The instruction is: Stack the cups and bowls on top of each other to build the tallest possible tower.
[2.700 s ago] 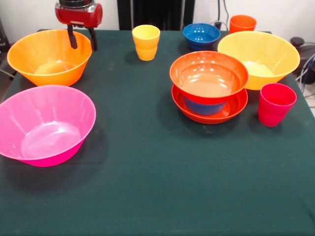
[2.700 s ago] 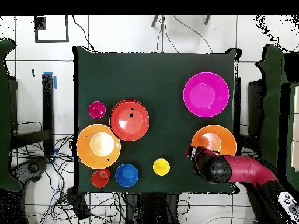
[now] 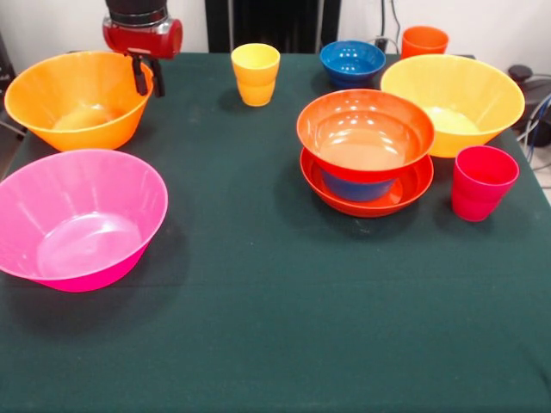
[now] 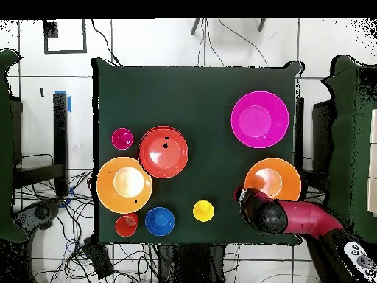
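My gripper hangs open and empty at the far rim of a large orange bowl, on its right side; from overhead it is at that bowl's edge. A large pink bowl sits in front of it. The tower is a shallow red-orange bowl, a small blue bowl in it, and a second red-orange bowl on top. A large yellow-orange bowl, a red-pink cup, a yellow cup, a second blue bowl and an orange cup stand apart.
A dark green cloth covers the table. Cables and stands lie on the floor round the table in the overhead view.
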